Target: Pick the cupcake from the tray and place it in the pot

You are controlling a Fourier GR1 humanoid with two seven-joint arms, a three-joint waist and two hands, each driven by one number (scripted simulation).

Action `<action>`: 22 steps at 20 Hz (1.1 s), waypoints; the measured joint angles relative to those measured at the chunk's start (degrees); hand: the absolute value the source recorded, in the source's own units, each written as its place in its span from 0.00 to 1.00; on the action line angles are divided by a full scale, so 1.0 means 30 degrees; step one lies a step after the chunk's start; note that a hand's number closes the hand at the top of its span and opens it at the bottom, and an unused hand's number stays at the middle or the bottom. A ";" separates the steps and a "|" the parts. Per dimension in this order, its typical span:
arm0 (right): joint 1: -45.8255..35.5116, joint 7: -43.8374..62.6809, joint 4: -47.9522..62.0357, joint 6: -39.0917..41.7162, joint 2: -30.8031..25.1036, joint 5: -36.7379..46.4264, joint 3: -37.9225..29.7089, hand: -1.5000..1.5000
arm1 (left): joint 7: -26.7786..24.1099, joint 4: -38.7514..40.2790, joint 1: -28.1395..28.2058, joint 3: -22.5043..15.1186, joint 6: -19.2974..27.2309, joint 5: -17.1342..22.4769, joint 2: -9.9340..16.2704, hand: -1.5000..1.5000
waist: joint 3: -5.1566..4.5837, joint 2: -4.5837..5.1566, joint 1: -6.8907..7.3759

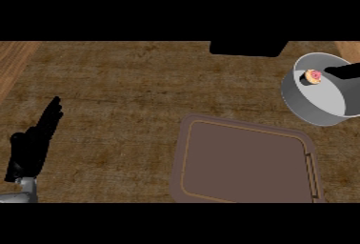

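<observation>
Left hand [34,143]: rests at the near left edge, fingers straight, holding nothing.
Tray [246,164]: brown, rounded corners, lies flat at the near right of the bench.
Bench [119,90]: mottled brown surface; a paler wood strip [14,62] runs along its far left.
Pot [320,95]: grey, far right, beyond the tray.
Cupcake [314,76]: pink-topped, inside the pot's rim.
Right hand [339,72]: dark fingers just right of the cupcake; grasp cannot be told.
Dark block [247,47]: far edge.

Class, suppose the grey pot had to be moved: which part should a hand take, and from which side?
Take the pot by its handle, which juts right from the rim, coming from the right. The round wall is wide, and the cupcake sits inside.
</observation>
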 measured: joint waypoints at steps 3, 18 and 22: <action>-0.0306 -0.1408 -0.0112 -0.0372 0.0196 -0.1141 -0.1062 0.00 | -0.0338 0.0119 0.0228 -0.0029 0.0002 -0.0065 -0.0146 0.50 | 0.0006 -0.0029 -0.0073; 0.0369 -0.5024 0.0223 0.4442 -0.1539 -0.6948 -0.5567 0.00 | -0.0403 0.0353 0.0579 0.0562 0.0023 -0.0273 -0.0281 0.50 | -0.0053 -0.0347 -0.0823; 0.1964 -0.5873 -0.0047 0.6131 -0.2155 -0.8053 -0.6078 0.00 | 0.0177 0.0225 0.0231 0.0957 -0.0249 -0.0143 -0.0048 0.50 | -0.0059 -0.0421 -0.1043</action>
